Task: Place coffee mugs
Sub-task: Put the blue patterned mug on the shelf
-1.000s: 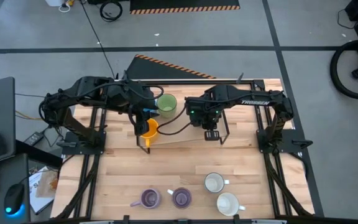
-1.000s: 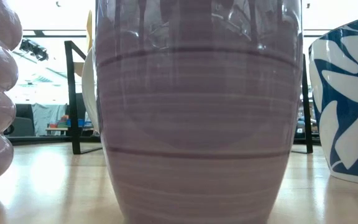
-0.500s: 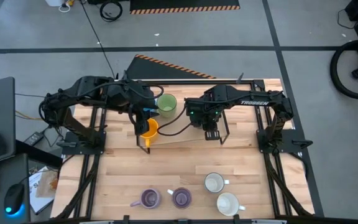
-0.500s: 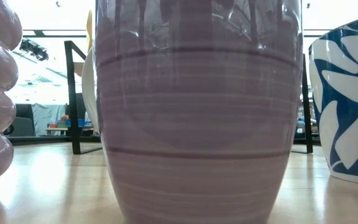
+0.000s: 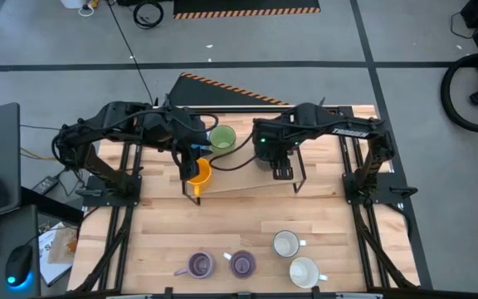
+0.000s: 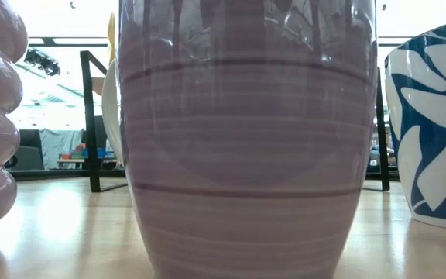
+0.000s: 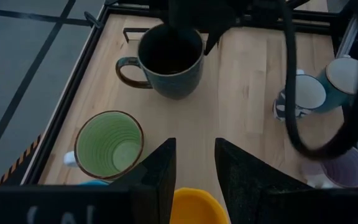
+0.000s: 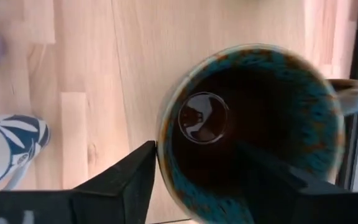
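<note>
Table [image 5: 164, 241] fills centre of the high view; two purple mugs [image 5: 221, 265] and two white mugs [image 5: 295, 257] sit grouped along its lower edge. Upper centre: green mug [image 5: 222, 138], orange mug [image 5: 198, 173], dark brown mug [image 7: 169, 59], likely already placed. Right gripper [image 8: 201, 177] stands directly over the dark brown mug, fingers spread, gripping nothing; left gripper [image 7: 194, 174] over the orange mug, fingers parted, nothing visibly clamped.
</note>
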